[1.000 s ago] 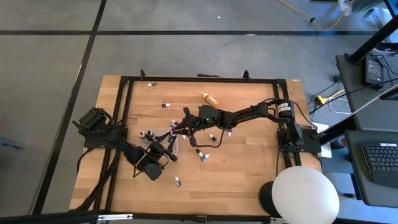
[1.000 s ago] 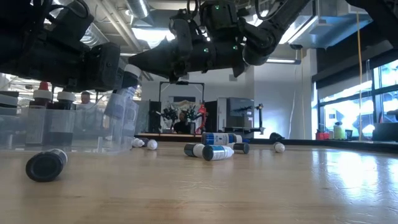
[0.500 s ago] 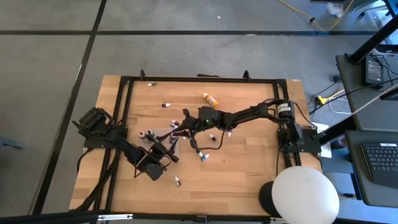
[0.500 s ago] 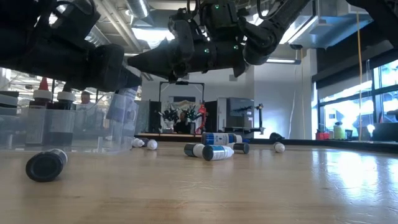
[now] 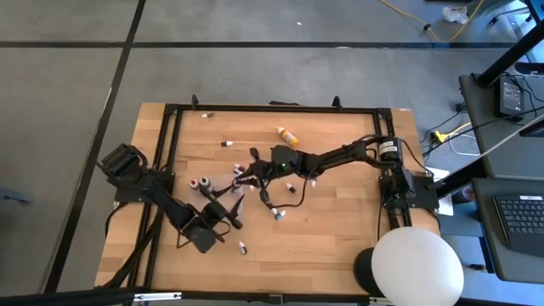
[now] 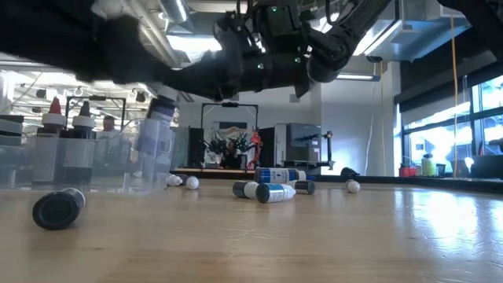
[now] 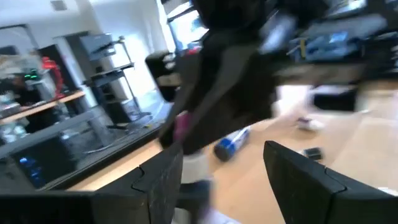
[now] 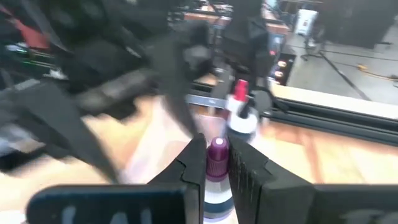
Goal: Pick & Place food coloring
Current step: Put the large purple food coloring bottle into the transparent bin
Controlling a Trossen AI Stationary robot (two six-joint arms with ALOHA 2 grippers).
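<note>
Right gripper (image 8: 215, 163) clamped on a purple-capped food coloring bottle (image 8: 217, 154), held above the clear plastic tray (image 6: 78, 169) at table centre-left. Left gripper (image 7: 217, 177) fingers apart, empty, over the tray's right part, beside the held bottle. Other dropper bottles scattered on the wooden table (image 5: 340, 238); an orange bottle (image 5: 288, 135) lies at the far side.

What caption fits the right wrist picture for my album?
The right claw pinches a tiny purple-capped bottle, with a red-capped bottle just beyond.
</note>
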